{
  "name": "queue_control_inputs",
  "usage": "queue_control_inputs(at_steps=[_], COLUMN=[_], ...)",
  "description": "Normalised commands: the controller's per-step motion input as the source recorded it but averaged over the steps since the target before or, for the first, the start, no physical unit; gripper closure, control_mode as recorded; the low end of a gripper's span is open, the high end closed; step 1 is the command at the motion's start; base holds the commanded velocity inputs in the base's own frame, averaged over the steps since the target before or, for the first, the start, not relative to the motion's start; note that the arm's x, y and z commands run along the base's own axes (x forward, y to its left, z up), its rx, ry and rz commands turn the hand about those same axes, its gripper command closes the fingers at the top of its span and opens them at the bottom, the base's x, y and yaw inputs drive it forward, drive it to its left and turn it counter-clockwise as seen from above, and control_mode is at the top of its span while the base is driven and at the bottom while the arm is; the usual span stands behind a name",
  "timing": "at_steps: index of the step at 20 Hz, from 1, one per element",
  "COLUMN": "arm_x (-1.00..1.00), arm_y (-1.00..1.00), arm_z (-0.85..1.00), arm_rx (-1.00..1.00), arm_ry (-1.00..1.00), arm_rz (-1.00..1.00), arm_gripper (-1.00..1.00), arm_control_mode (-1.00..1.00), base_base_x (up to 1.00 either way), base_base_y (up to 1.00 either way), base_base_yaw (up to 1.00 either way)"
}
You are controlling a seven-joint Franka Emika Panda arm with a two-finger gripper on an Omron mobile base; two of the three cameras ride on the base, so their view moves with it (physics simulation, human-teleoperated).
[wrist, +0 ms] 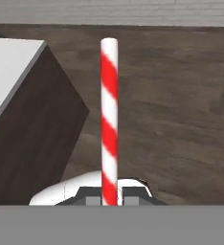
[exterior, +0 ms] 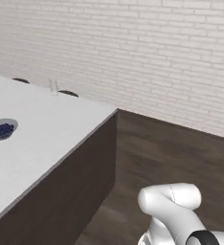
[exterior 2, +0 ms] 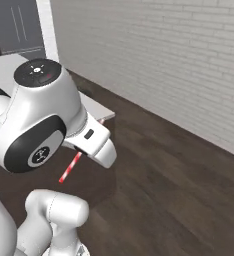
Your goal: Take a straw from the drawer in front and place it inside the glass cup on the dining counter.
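A smooth white slab counter [exterior: 47, 129] on dark wood is sitting over plank flooring [exterior: 171, 148] beside pale brick wall [exterior: 147, 52]; fingers [wrist: 109, 198] are pinching the striped straw [wrist: 109, 119]

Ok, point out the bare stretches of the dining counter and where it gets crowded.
On the dining counter, the wide white stretch between the bowl of blue contents at the left edge and the near corner is bare. The glass cup stands at the far edge, between two dark rounded shapes; that strip is tighter. The pincer holds the straw.

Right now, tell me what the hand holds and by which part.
The hand is shut on the red-and-white straw, gripping it at one end.
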Motion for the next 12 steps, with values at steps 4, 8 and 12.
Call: queue_control_inputs(at_steps=[4,8,12], arm_x=[0.00,0.00,0.00], arm_y=[0.00,0.00,0.00], arm_z=[0.00,0.00,0.00], arm_rx=[0.00,0.00,0.00], arm_ry=[0.00,0.00,0.00], arm_rz=[0.00,0.00,0.00], arm_gripper=[1.00,1.00,1.00], arm_control_mode=[1.00,1.00,1.00], base_base_x=[0.72,0.68,0.68], base_base_y=[-0.71,-0.72,-0.71], base_base_yaw=[0.44,0.44,0.44])
